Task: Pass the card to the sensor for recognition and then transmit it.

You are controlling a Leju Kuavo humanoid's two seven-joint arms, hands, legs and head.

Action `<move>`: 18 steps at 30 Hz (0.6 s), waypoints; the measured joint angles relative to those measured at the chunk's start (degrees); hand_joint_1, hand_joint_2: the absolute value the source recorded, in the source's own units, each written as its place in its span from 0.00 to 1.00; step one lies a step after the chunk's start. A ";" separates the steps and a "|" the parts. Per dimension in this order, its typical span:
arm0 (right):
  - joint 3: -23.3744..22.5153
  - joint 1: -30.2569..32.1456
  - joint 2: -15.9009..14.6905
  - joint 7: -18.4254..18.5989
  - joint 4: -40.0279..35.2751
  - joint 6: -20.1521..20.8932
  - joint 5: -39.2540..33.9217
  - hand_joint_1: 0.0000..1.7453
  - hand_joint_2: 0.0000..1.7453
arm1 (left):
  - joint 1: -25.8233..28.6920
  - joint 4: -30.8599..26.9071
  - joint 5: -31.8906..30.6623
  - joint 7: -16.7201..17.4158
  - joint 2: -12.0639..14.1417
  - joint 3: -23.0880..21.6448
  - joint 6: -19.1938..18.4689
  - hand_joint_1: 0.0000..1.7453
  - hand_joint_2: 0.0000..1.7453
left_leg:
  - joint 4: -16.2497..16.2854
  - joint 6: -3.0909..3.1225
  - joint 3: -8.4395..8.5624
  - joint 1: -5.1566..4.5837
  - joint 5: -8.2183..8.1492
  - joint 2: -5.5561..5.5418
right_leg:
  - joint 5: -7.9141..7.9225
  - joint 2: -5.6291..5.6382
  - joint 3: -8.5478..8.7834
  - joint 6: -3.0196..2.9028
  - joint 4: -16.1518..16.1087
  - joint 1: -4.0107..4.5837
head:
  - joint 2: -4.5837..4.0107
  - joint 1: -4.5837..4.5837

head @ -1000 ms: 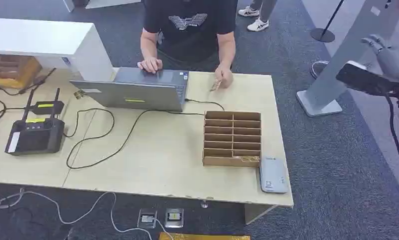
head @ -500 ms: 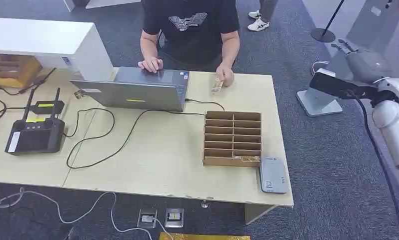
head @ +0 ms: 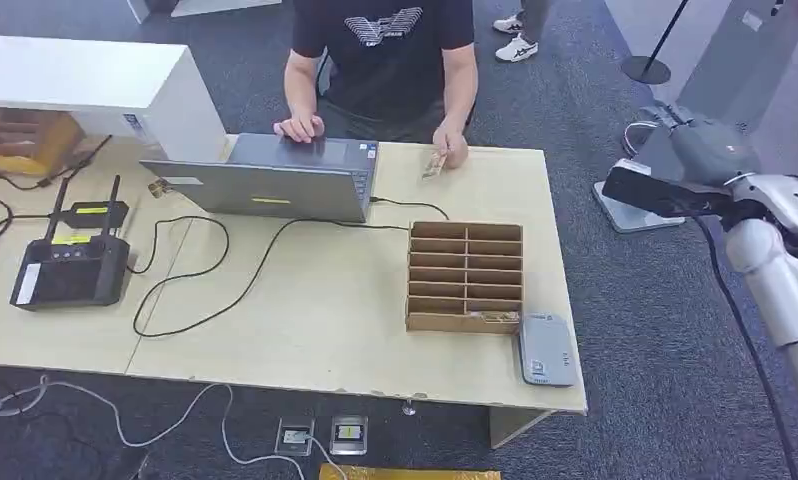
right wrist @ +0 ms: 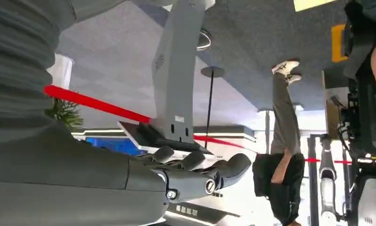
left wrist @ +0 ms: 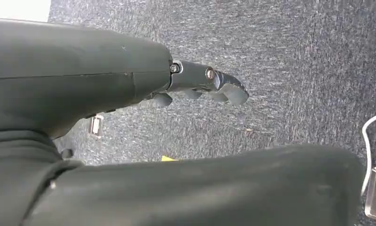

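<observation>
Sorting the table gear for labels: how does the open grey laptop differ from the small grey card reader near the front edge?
The open grey laptop stands hinged at the table's far side; the small grey card reader lies flat at the near right corner. The laptop is much larger, with a black cable running from it; no cable shows on the reader. Both are grey and rest on the wooden table.

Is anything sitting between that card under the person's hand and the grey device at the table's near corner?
Yes: the cardboard slotted box stands on the table between the card and the grey device.
</observation>
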 joint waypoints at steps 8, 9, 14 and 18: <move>-0.07 2.31 -1.97 1.46 -3.74 1.55 -0.65 0.00 1.00 | -0.40 0.02 -0.59 0.00 -0.07 -0.11 -0.24 0.00 0.00 | 0.02 0.00 -0.01 0.00 0.00 0.00 | 0.00 0.03 0.01 0.00 0.00 0.00 | 0.00 0.02; -0.07 2.43 -2.18 1.46 -4.08 1.59 -0.70 0.00 1.00 | -0.42 0.02 -0.59 0.00 -0.07 -0.13 -0.22 0.00 0.00 | 0.03 0.00 0.00 0.00 0.00 0.01 | 0.00 0.03 0.01 0.00 0.00 0.00 | 0.00 -0.02; -0.09 3.16 -3.23 2.34 -5.68 2.12 -1.09 0.00 1.00 | -0.49 0.02 -1.18 0.00 -0.09 -0.17 -0.37 0.00 0.00 | 0.03 0.00 0.02 0.00 0.00 0.01 | 0.00 0.02 0.00 0.00 0.00 0.00 | 0.00 -0.02; -0.22 4.36 -4.50 2.73 -7.23 2.69 -1.49 0.00 1.00 | -0.64 0.02 -1.64 0.00 -0.20 -0.35 -0.42 0.00 0.00 | 0.03 0.00 0.00 0.00 0.00 0.02 | 0.00 0.03 0.00 0.00 0.00 0.00 | 0.00 0.00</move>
